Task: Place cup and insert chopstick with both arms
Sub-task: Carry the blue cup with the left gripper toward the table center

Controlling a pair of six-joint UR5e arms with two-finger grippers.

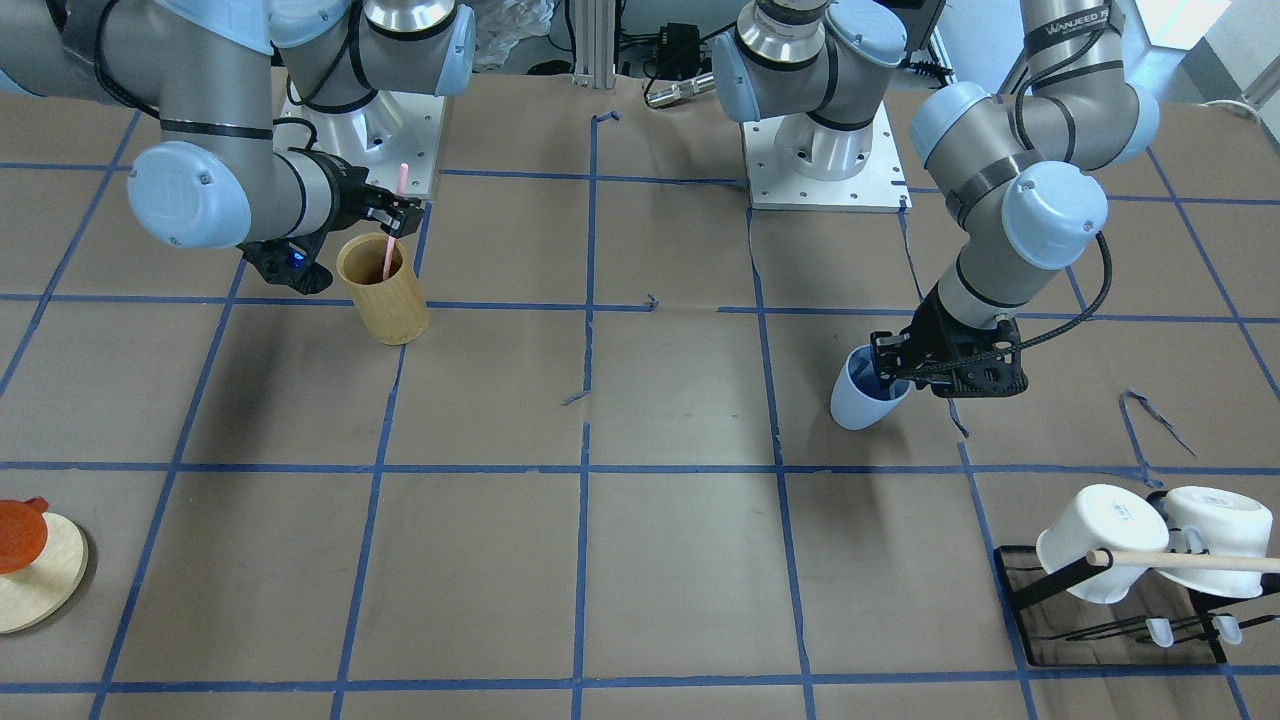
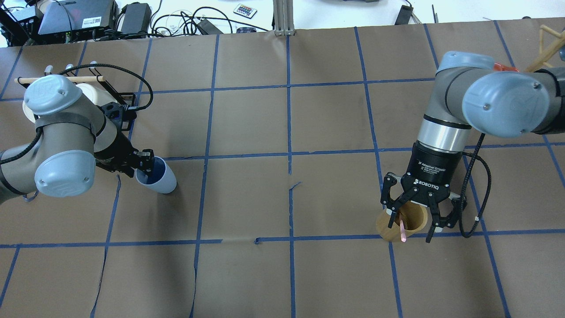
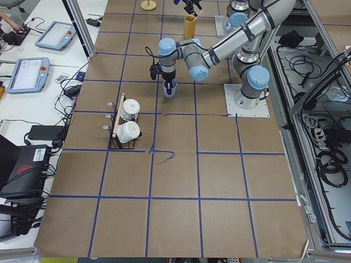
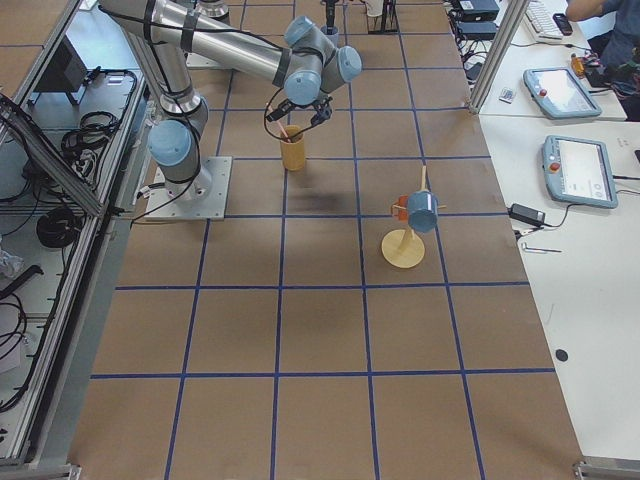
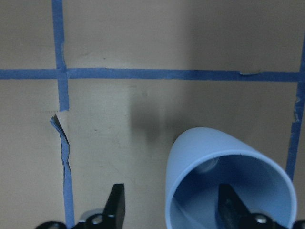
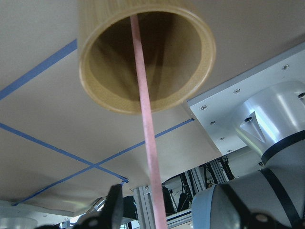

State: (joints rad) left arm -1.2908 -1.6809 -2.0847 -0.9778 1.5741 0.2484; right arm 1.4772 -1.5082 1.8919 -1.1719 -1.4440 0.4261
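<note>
The pale blue cup [image 1: 858, 402] stands on the table in front of my left arm; it also shows in the overhead view [image 2: 162, 180] and the left wrist view [image 5: 224, 160]. My left gripper [image 1: 886, 366] [image 2: 147, 164] [image 5: 171, 210] is open, with one finger inside the cup and the other outside its wall. The pink chopstick [image 1: 402, 185] [image 2: 402, 230] [image 6: 142, 95] leans inside a tan bamboo cylinder [image 1: 385, 305] [image 2: 385, 227] [image 6: 102, 93]. My right gripper [image 1: 400, 218] [image 2: 411, 227] [image 6: 174, 210] is open right above the cylinder, its fingers on either side of the stick without touching it.
A black rack [image 1: 1020, 590] [image 2: 126, 95] with white mugs and a wooden rod stands beside my left arm. A round wooden stand [image 1: 40, 580] [image 4: 405, 248] is on the right arm's side. The arm bases [image 1: 825, 165] stand at the table's back.
</note>
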